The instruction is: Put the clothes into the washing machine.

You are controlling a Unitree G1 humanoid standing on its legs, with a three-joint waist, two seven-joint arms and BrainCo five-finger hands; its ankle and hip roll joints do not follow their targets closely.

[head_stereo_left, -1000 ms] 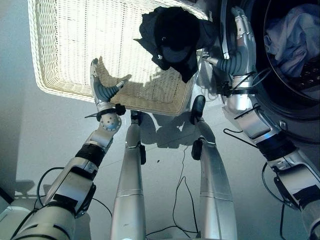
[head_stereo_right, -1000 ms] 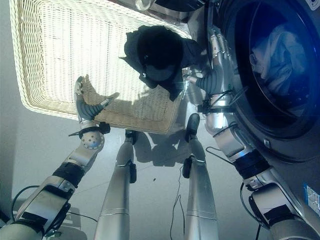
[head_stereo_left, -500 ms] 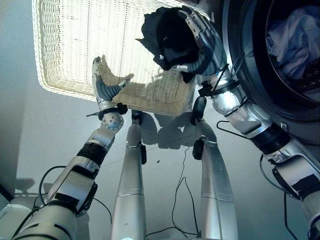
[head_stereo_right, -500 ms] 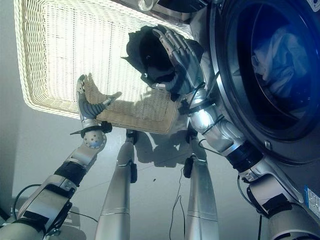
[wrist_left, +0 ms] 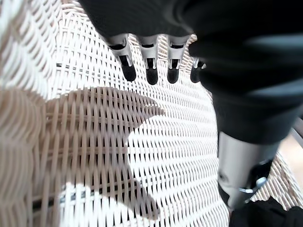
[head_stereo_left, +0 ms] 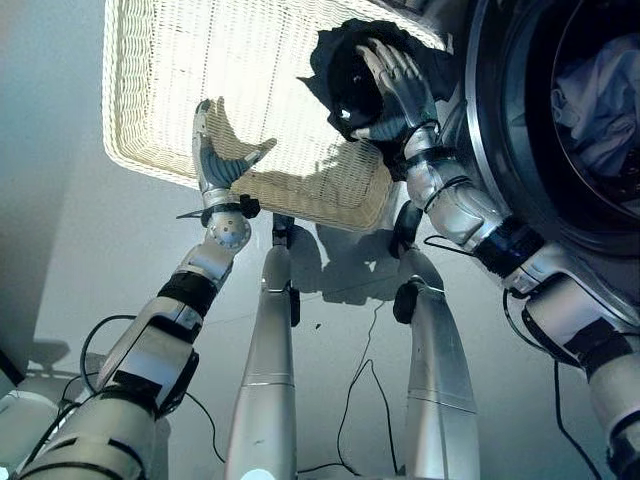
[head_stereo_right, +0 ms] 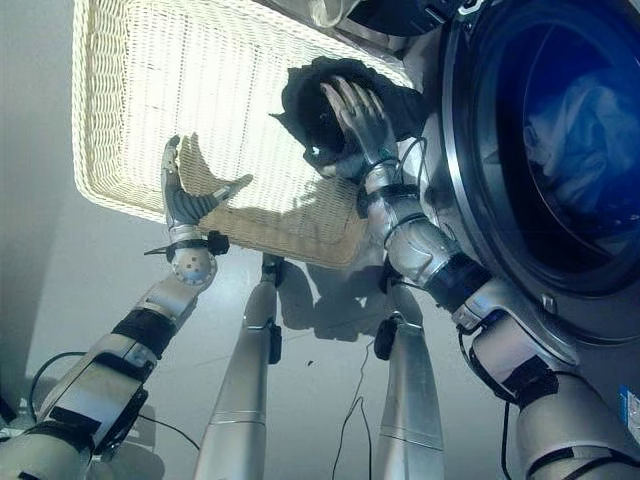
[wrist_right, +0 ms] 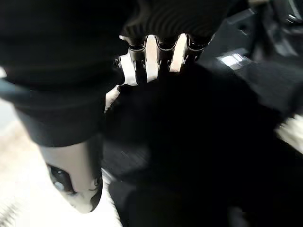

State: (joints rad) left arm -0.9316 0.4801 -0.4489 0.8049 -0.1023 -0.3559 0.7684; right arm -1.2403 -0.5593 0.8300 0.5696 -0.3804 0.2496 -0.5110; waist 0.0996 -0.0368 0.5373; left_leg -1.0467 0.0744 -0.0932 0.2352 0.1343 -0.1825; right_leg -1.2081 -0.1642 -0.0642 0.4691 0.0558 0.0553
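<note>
the right hand [head_stereo_left: 398,88], having swung from the washer [head_stereo_right: 560,150] door, now moves with straight fingers above the dark garment [head_stereo_left: 345,75] in the basket [head_stereo_left: 170,90], poised to grasp; the left hand [head_stereo_left: 213,160] hovers open.

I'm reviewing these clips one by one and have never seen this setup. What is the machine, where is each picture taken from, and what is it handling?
It is a two-legged humanoid robot with two silver arms. Two pictures come from cameras in its head, looking down; the other two sit on its wrists, looking along the fingers. On the floor lies a pale wicker basket beside a front-loading washing machine, whose drum already holds light-coloured laundry. A black garment lies in the basket's corner nearest the machine. The right robot hand moves above it with fingers straight, not yet closed. The left robot hand hangs open over the basket's near rim, holding nothing.
</note>
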